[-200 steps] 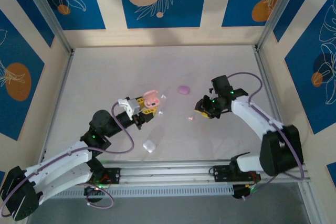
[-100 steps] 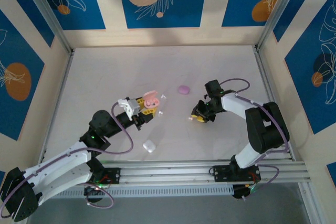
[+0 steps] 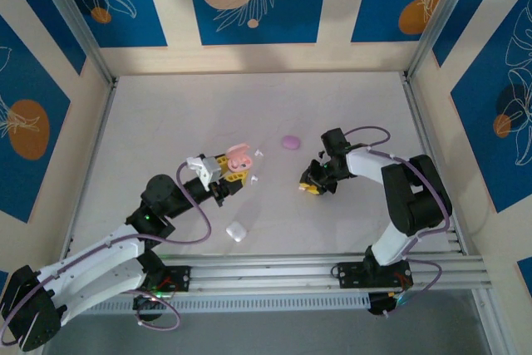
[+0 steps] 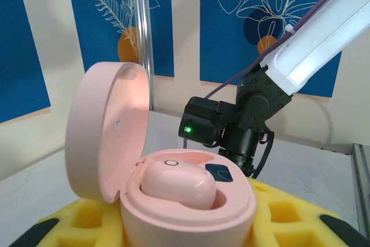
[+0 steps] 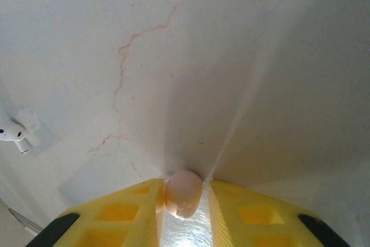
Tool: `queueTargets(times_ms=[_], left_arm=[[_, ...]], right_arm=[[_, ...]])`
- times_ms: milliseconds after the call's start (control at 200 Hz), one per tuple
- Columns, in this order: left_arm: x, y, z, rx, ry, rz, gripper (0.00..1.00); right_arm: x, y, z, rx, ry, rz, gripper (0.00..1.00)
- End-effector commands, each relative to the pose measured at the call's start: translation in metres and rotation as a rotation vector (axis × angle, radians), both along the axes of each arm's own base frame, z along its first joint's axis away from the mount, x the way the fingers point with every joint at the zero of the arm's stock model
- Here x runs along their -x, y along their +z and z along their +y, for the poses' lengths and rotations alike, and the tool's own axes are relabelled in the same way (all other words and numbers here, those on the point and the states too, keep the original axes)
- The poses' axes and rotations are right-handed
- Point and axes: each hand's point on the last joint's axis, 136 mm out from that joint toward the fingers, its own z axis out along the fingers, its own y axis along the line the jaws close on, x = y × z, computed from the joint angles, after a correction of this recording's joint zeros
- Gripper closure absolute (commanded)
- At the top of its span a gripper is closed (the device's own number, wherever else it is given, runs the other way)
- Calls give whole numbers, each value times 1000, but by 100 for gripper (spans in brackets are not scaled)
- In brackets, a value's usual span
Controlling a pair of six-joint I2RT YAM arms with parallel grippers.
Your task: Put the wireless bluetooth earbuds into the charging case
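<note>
Pinching the pale pink earbud down at the worktop, the right jaws are still closing on it; once they are snug, lift straight with a gentle squeeze. The left jaws clasp the open pink charging case, with a seated bud inside; aim beside that. A white earbud lies beyond.

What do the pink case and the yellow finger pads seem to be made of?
Pink case: probably moulded plastic, satin finish, soft sheen on its lid. Yellow finger pads: likely foam or soft rubber, matte, with square pockets.
</note>
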Motion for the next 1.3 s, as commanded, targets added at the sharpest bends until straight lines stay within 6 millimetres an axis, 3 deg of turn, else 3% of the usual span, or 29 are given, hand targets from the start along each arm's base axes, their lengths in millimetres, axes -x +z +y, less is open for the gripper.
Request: queueTargets(times_ms=[0,360,630,830,1151,1296], left_arm=[[1,8,0,23,4,-2,67],[0,8,0,22,6,-1,67],[0,3,0,8,7,2,67],[-2,-6,-2,-23,9,6,67],[-6,-20,-11,-80,-11,-1,67],[-8,-23,-16,-101,-22,-6,67]], right_arm=[[-2,-1,10,-12,33,7,73],[-5,-2,12,58,82,-2,80],[-3,22,9,114,124,-68,81],[2,69,13,103,153,-185,80],[20,184,35,5,245,-458,80],[33,225,52,-43,317,-547,80]])
